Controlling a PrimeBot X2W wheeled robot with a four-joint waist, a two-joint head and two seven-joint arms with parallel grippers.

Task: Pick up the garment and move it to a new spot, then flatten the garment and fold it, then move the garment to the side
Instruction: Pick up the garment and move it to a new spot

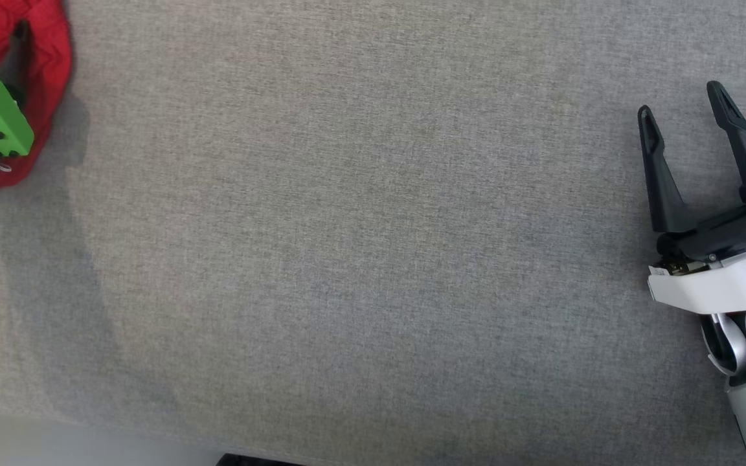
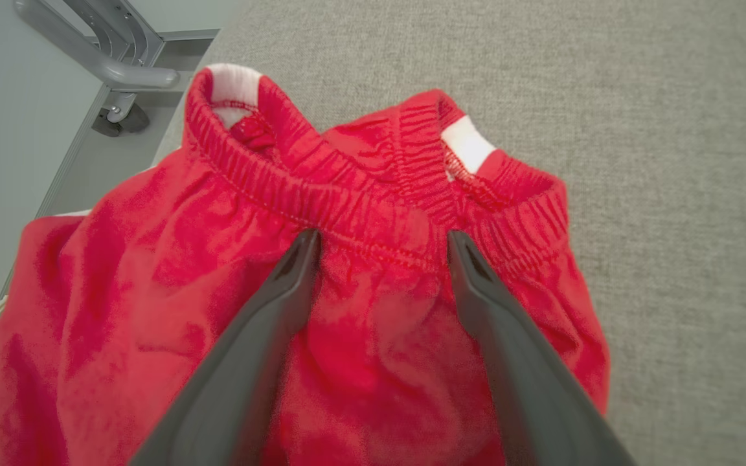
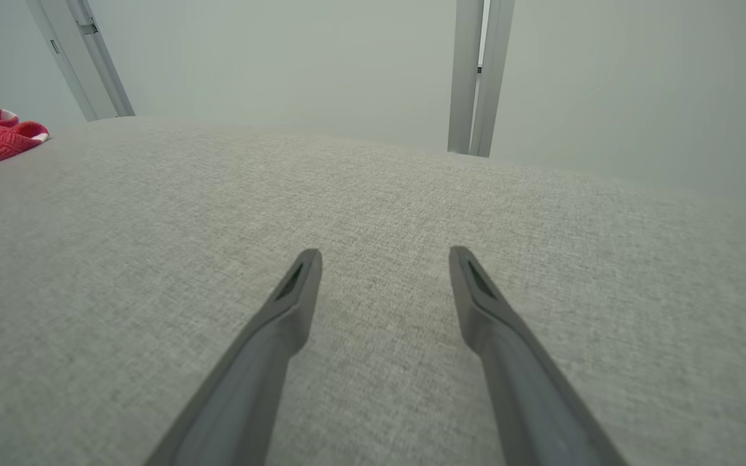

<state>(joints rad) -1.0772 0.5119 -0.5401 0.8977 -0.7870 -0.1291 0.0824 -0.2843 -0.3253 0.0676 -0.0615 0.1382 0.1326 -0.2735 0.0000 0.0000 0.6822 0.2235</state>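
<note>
Left gripper (image 2: pixel 383 241) is hanging spread over the red garment (image 2: pixel 153 291) waistband, lining up the pick; right gripper (image 1: pixel 680 103) is idling released, well clear.

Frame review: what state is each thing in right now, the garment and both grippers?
Garment: rumpled, not flattened or folded, lying at the left edge of the table.
Left gripper: open, poised over the garment, gripping nothing.
Right gripper: open, empty, over bare table.
</note>
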